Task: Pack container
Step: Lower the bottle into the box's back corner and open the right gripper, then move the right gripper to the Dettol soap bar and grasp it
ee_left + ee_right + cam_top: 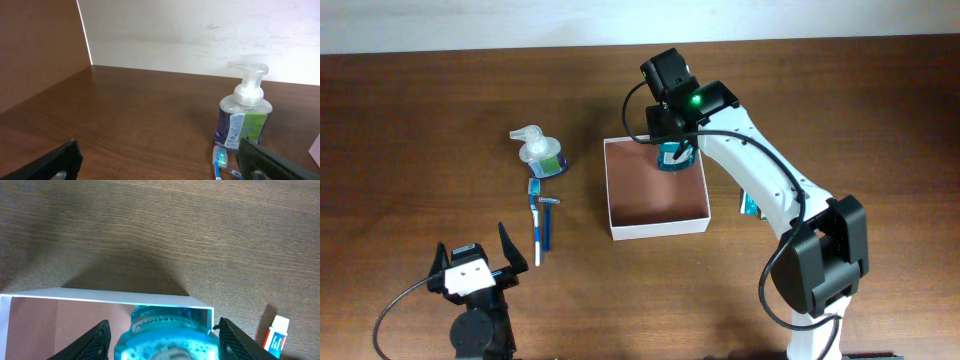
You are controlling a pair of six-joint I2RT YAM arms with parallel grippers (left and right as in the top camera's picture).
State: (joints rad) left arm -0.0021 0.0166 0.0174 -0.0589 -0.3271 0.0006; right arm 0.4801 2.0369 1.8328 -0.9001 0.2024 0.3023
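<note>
Container (645,195) sits on the brown counter (420,120), right of the middle, a shallow square box with thin white walls and a reddish-brown floor. A teal bottle (675,158) stands inside it, tucked into the far right corner against the walls; the rest of the floor is bare.

The right claw (676,150) hangs directly over that bottle. In the right wrist view its black fingers (92,341) stand spread on either side of the teal bottle (167,340). A sliver of container floor shows between the near finger and the bottle, while on the other side finger and bottle are too close together to tell whether they touch. The right arm reaches across the container's right wall.

Just outside that wall, partly under the arm, lies a small white, red and blue tube (748,206), seen again on the counter in the right wrist view (276,332).

Left of the container, apart from it, stands a clear pump bottle (540,152) with a green and blue label. Just in front of it lie a blue toothbrush (536,228) and what looks like a blue razor (550,203), side by side.

Well away, at the near left edge, the left claw (475,255) is spread wide with nothing between its fingers. Its camera looks towards the pump bottle (245,117) and the toothbrush head (220,160).
</note>
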